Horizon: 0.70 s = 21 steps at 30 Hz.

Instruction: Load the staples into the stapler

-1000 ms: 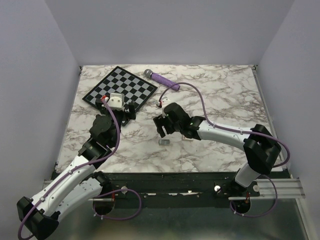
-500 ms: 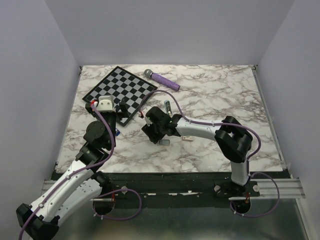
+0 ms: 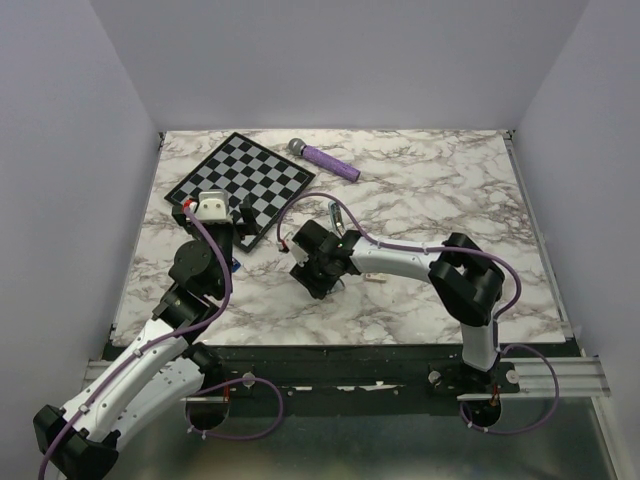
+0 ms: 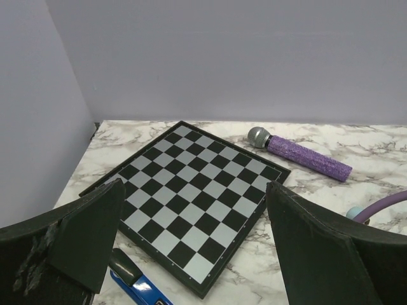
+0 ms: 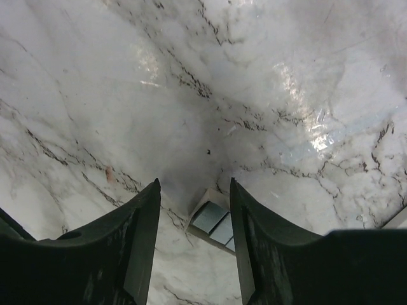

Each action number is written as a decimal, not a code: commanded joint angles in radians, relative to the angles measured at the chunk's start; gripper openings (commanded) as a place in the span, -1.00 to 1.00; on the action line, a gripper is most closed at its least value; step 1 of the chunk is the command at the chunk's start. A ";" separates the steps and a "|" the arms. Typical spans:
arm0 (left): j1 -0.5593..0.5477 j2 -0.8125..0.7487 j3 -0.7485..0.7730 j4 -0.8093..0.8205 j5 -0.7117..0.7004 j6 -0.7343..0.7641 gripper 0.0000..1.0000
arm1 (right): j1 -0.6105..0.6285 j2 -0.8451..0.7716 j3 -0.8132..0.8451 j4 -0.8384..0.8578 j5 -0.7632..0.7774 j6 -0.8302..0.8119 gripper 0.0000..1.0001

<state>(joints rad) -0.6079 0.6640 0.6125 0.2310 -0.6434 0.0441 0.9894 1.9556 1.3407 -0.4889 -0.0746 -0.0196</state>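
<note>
- Staples (image 5: 215, 223): a short strip flat on the tabletop (image 5: 286, 95), well off the chessboard (image 4: 191, 197) corner nearest the arms, on the right arm's side.
- Right gripper (image 5: 194, 190): about half wide, straddling the strip. I see bare marble on one side, so I judge it not yet clamped.
- One finger hides part of the strip, so I cannot fix its long axis.
- Stapler (image 4: 133, 283): to the right of the chessboard, just beyond the right gripper; the left gripper (image 4: 194, 210) stands wide and empty.
- Judgement: the right arm is nearer the stapler.
</note>
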 commanded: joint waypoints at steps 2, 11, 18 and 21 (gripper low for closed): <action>0.008 0.005 -0.008 0.019 0.007 -0.003 0.97 | 0.012 -0.078 -0.014 -0.077 -0.025 -0.037 0.09; 0.008 0.014 -0.010 0.014 0.007 0.002 0.97 | 0.009 -0.193 -0.035 -0.092 0.166 0.053 0.01; 0.008 0.011 -0.008 0.016 0.005 0.002 0.97 | -0.017 -0.199 -0.089 -0.128 0.214 0.164 -0.02; 0.008 0.008 -0.010 0.016 0.002 0.002 0.97 | -0.023 -0.185 -0.110 -0.113 0.207 0.187 -0.03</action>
<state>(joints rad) -0.6079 0.6773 0.6094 0.2310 -0.6430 0.0444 0.9771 1.7592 1.2678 -0.5751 0.0959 0.1013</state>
